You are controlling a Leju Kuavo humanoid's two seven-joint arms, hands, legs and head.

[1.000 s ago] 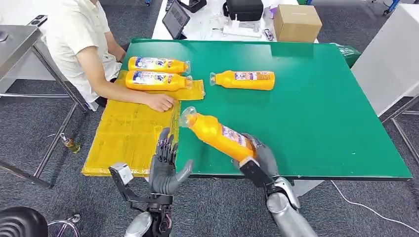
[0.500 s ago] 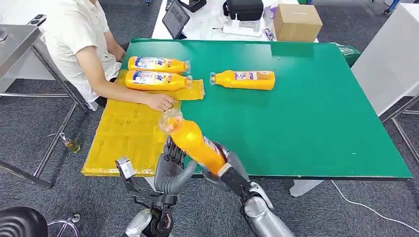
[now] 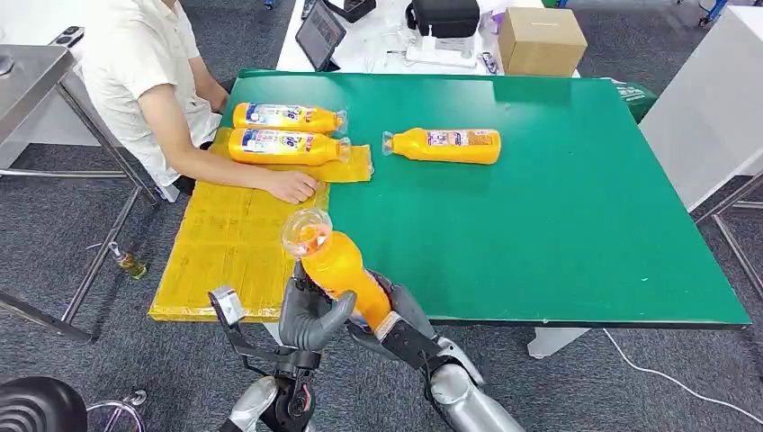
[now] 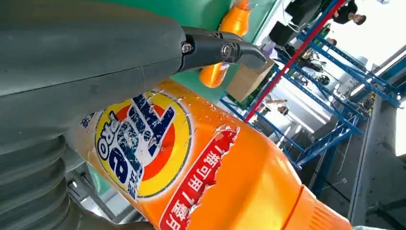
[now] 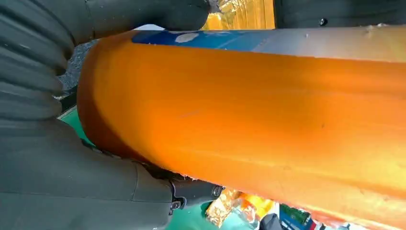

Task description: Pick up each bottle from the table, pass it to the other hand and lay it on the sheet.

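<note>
Gripping an orange bottle [image 3: 340,265] by its base, the right hand [image 3: 402,317] holds it tilted above the green table's [image 3: 558,225] near edge, beside the yellow sheet [image 3: 229,243]. The left hand [image 3: 310,310] touches the bottle's body, thumb against it; whether it grips, I cannot tell

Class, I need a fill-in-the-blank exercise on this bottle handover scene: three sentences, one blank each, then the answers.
1. The right hand holds an orange bottle with its cap end pointing ____.
2. The number of bottles lying on the yellow sheet is ____.
3. One lone bottle lies on the ____ table.

Missing words: up; two; green
</note>
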